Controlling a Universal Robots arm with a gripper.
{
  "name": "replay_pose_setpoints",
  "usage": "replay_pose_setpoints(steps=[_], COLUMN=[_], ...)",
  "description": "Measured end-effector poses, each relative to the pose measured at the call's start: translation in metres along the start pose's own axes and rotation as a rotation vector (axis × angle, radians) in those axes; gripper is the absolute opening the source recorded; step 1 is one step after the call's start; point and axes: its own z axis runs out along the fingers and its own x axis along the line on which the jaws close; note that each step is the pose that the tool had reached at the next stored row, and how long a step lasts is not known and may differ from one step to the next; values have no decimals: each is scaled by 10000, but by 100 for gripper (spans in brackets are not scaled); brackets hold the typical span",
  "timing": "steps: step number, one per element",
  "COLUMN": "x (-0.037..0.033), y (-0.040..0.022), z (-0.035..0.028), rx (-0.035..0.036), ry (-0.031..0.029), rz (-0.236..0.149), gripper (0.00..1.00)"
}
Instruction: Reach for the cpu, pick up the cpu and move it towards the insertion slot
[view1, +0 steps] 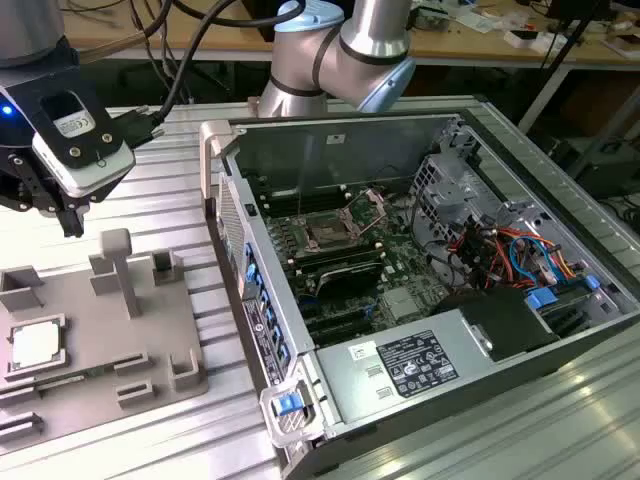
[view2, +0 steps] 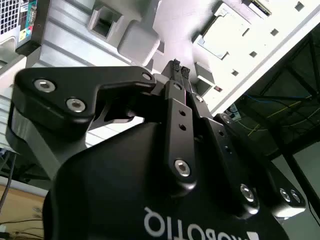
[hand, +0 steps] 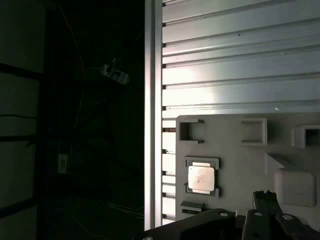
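Worktop of ribbed metal, seen in the exterior view, carries a grey plastic tray towards that view's left and an open computer case towards its right. The cpu lies flat in a square recess of the tray. The pincer hangs above the tray's far end, well apart from the chip. The insertion slot sits inside the case on the green board, its metal bracket hinged up.

In the second wrist view, the pincer points at the tray, its black fingertips together and holding nothing. The cpu shows pale in its recess, off to one side of the tips.

In the first wrist view, the cpu rests in its framed recess of the tray, near the worktop's edge. The pincer is beside it, not touching.
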Motion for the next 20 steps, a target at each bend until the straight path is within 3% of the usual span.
replay_pose_setpoints(steps=[8, 17, 20], x=[11, 240, 241], y=[0, 5, 5], z=[0, 2, 2], rx=[1, 0, 0], ry=[1, 0, 0], rz=[1, 1, 0], gripper=[11, 11, 11])
